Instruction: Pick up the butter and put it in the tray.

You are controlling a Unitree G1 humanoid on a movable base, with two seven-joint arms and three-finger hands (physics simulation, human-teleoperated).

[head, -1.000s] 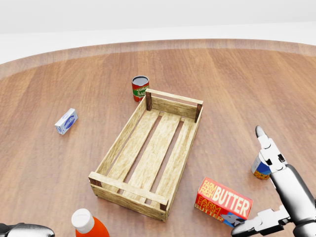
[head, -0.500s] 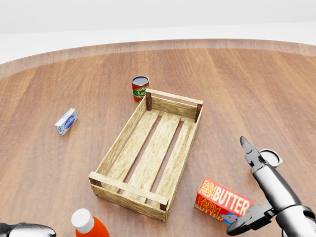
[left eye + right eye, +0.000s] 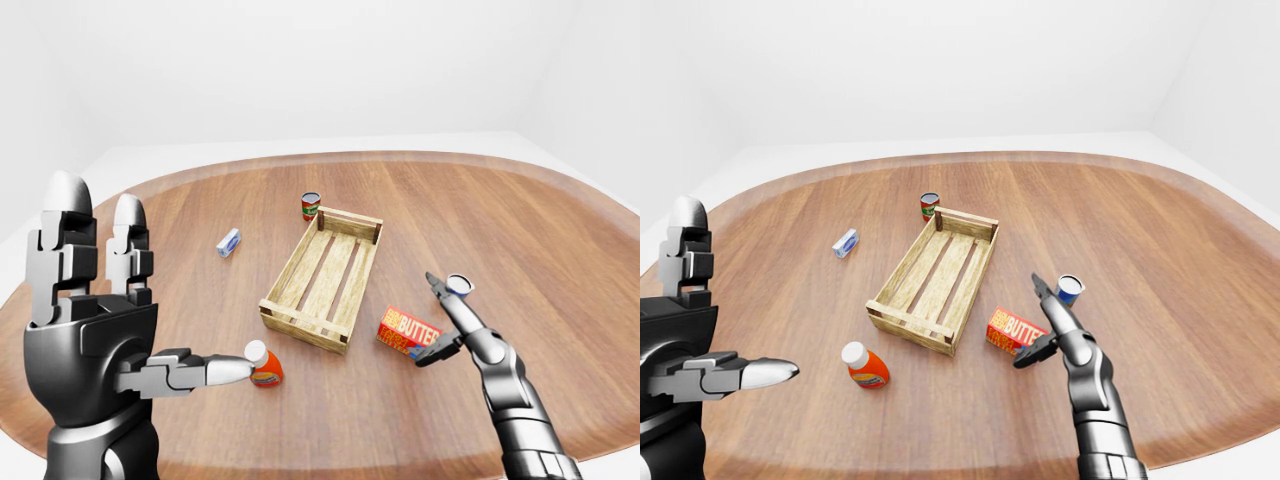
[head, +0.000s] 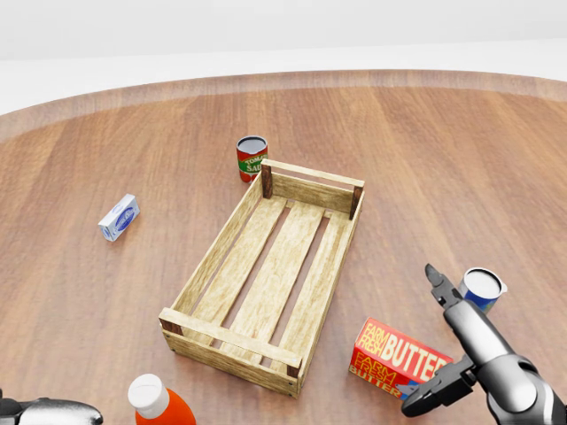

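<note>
Two hands show in the eye views; the left hand (image 3: pixel 95 320) fills the lower left of the left-eye view, fingers upright and spread, thumb pointing toward the middle of the frame, holding nothing; the right hand (image 4: pixel 443 341) comes in at the lower right of the head view, open, one finger (image 4: pixel 436 276) raised and the thumb (image 4: pixel 431 395) low beside the right end of the butter (image 4: pixel 400 360), whether touching it cannot be told. The butter, a red and orange box with white lettering, lies flat on the wooden surface (image 4: pixel 115 310) at the lower right of the head view, just beside the near right corner of the tray (image 4: pixel 270 266) and outside it; the tray is a slatted wooden crate in the middle of the frame, holding nothing. A red can (image 4: pixel 252 158) stands just above the tray's upper left corner; a small blue and white box (image 4: pixel 119 217) lies well apart at the left; a blue can (image 4: pixel 481 289) stands just right of the raised finger; an orange bottle with a white cap (image 4: pixel 158 404) sits at the bottom edge, left of the tray.
</note>
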